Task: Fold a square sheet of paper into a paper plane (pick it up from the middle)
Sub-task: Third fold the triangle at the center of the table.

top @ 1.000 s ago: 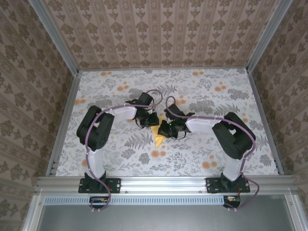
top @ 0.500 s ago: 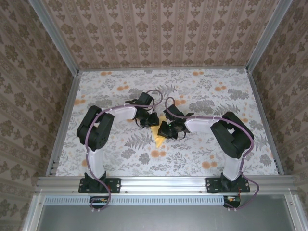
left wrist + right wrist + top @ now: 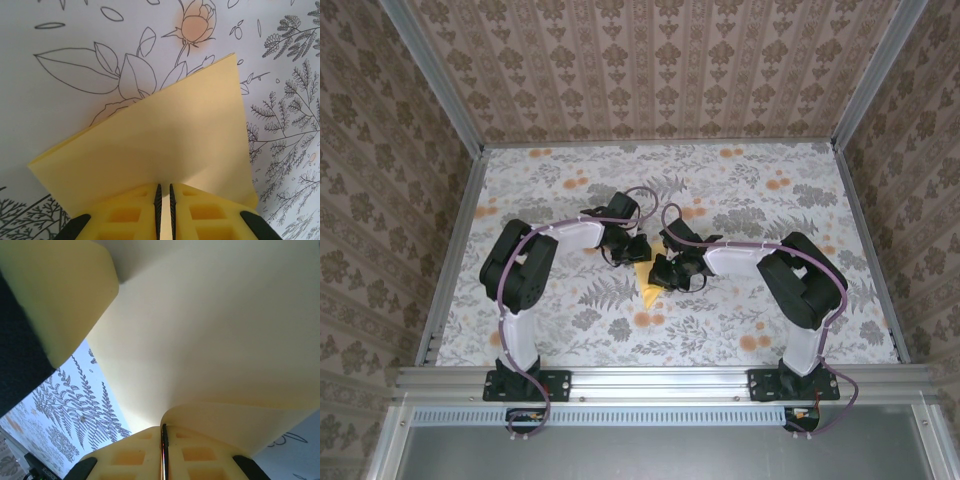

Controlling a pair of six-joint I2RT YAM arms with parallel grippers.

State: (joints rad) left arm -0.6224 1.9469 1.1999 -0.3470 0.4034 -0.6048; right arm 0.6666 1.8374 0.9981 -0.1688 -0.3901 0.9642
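Near the middle of the worktop (image 3: 760, 200), left claw (image 3: 164, 202) rests part open on and right claw (image 3: 163, 447) pinches the folded sheet of paper (image 3: 165, 135).

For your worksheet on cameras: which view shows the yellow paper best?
Left wrist: the sheet of paper spreads out, edges and corner clear, under the left gripper's parted fingers. Right wrist shows its curved surface close up; top external, a small yellow tip.
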